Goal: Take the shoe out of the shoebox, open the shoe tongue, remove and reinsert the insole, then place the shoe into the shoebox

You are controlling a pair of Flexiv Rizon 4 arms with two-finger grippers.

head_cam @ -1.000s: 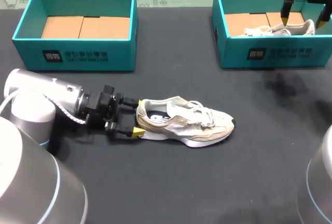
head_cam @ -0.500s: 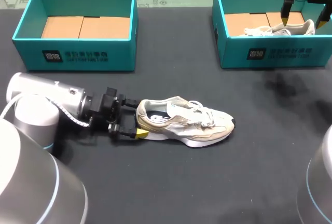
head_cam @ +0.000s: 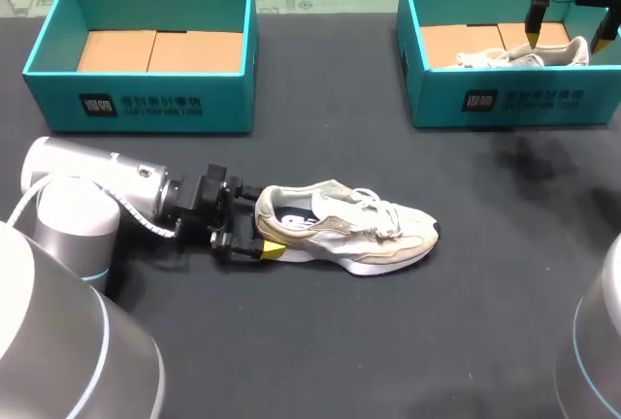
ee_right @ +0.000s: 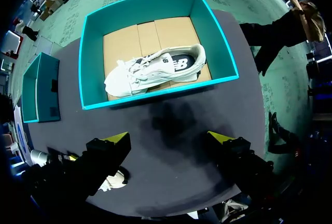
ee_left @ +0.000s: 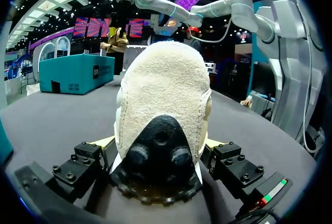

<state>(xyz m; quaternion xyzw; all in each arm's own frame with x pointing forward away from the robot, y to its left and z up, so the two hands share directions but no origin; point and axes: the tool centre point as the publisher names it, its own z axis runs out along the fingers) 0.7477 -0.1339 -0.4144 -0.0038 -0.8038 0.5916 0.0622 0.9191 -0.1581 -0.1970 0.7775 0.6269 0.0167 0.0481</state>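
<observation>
Matte black desk [head_cam: 388, 341], one dark blotch [head_cam: 529, 159] on it just in front of the right-hand teal shoebox [head_cam: 441, 99]. Out on the open surface, just right of middle, a cream-and-white sneaker [head_cam: 349, 230], upright on its sole, toe pointing right, laces on top, dark inside showing at the collar. Directly behind it, the left tool [head_cam: 263, 220], lying low and level with the desk, spread, one yellow tip on either side of the shoe's back end. Seen from the left wrist, the fuzzy cream heel [ee_left: 163, 94] with its black tab filling the space between the tips, each tip just beside it.

Near the far left corner, an empty teal shoebox [head_cam: 146, 104], open-topped, plain cardboard floor bare. Near the far right corner, the other box, holding a second pale sneaker [head_cam: 529, 54] lying on the cardboard, toe toward the left.

High above the desk just in front of that box, the right tool [head_cam: 566, 36], spread wide, pinching nothing. From the right wrist, box, shoe and black surface all well below the yellow tips.
</observation>
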